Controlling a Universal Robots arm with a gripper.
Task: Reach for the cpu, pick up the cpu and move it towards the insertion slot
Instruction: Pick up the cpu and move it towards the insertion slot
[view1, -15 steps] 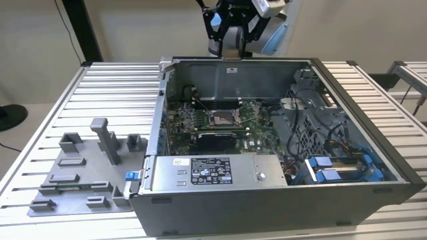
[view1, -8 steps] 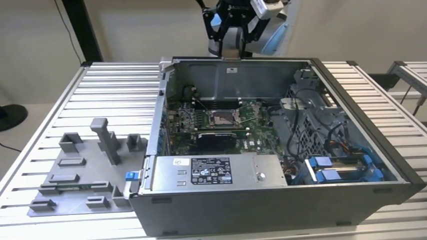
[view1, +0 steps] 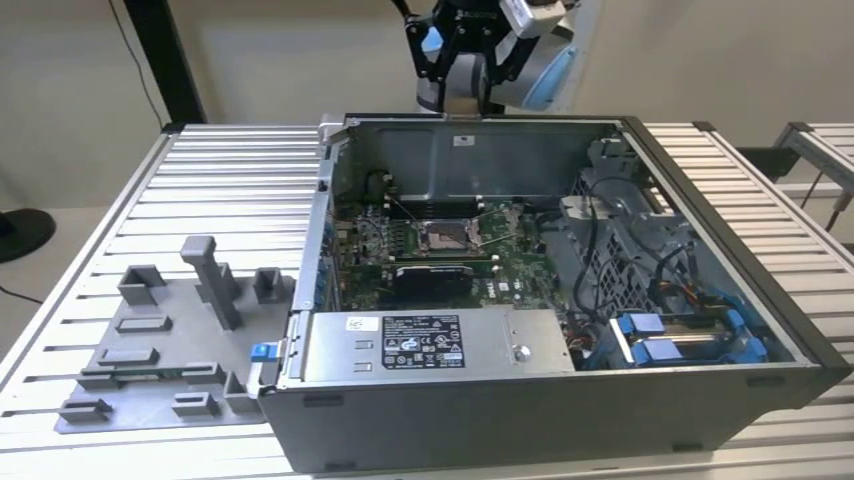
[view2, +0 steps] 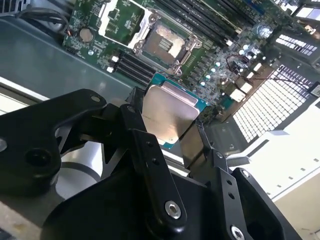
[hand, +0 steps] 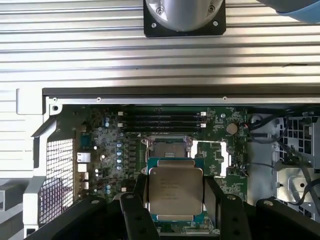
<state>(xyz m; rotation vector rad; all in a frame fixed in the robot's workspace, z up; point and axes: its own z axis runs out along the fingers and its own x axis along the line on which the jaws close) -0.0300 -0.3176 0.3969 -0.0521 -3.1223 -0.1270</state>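
Cpu: the flat square silvery chip with a thin teal rim (hand: 175, 193) is hanging clamped between the black gripper (hand: 176, 200) fingers, above the open grey computer case (view1: 747, 300).
Slot: the silver-framed socket (hand: 169, 148) is lying below it.
Advice: keeping it level and square to the socket seems wise.
Facing: lid is pointing up; no long axis.

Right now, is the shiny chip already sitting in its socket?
No, the gripper holds the cpu up above the insertion slot.

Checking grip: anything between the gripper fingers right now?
Yes: the cpu sits between the gripper fingers, shown in both wrist views, above the motherboard with the insertion slot just beyond.
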